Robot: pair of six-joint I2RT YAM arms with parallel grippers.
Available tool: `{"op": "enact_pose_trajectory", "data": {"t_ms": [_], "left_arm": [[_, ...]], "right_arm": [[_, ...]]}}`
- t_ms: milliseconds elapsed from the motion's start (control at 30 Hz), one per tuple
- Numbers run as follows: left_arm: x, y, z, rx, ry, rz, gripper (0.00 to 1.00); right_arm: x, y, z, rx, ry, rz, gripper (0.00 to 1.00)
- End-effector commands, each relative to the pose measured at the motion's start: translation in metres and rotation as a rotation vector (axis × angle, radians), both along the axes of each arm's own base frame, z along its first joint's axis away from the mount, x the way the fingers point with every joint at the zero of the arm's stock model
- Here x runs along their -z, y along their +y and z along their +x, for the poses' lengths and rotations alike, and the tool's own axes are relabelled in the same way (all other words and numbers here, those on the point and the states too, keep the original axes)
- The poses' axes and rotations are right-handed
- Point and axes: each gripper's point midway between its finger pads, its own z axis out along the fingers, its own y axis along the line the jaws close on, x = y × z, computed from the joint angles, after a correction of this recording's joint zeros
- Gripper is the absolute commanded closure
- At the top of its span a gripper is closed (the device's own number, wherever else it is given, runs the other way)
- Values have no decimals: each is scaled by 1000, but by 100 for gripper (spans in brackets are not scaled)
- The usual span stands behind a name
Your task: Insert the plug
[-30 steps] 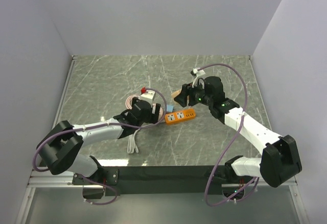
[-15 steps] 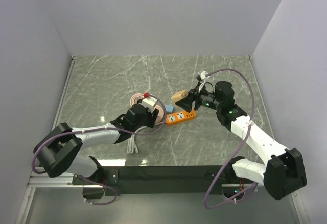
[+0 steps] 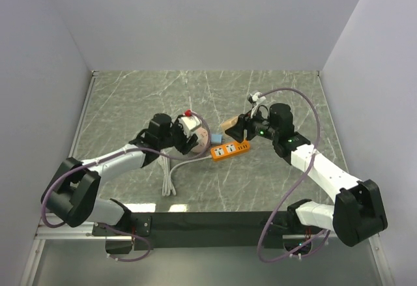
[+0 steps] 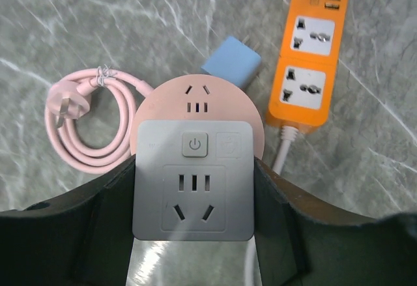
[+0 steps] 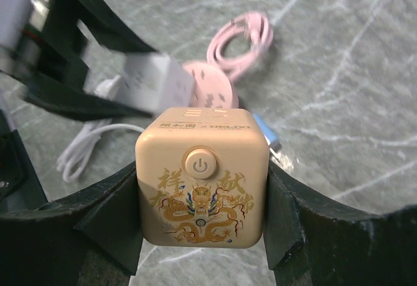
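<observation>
We log the left gripper (image 3: 183,134), clamped on the grey socket adapter (image 4: 193,180), barely shifted; the right gripper (image 3: 232,127) still grips the beige cube socket (image 5: 202,176).

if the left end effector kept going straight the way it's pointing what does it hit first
Probably the pink round socket, right beyond the grey adapter the left end effector holds; the blue cube lies past it. The gap between them is unclear.

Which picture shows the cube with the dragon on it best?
The right wrist view: the cube fills it, face on, dragon and button clear, held in the right pincer. In the top view the cube is just a small tan speck. The left wrist view misses it.
</observation>
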Motion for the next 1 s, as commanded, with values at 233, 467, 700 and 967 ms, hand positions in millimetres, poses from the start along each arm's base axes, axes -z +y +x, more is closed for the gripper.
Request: {"op": "enact_pose_trajectory", "data": {"t_ms": [233, 467, 700, 967], "left_arm": [[-43, -10, 24, 100, -115, -70, 92], [-34, -11, 34, 84, -93, -29, 94], [-31, -9, 47, 3, -73, -38, 47], [-38, 5, 62, -170, -121, -86, 1]], "right_arm": [[-6, 4, 26, 64, -18, -31, 100], [-12, 2, 20, 63, -42, -17, 100], [-10, 4, 21, 60, -37, -18, 100], [-12, 4, 19, 56, -50, -9, 100]]}}
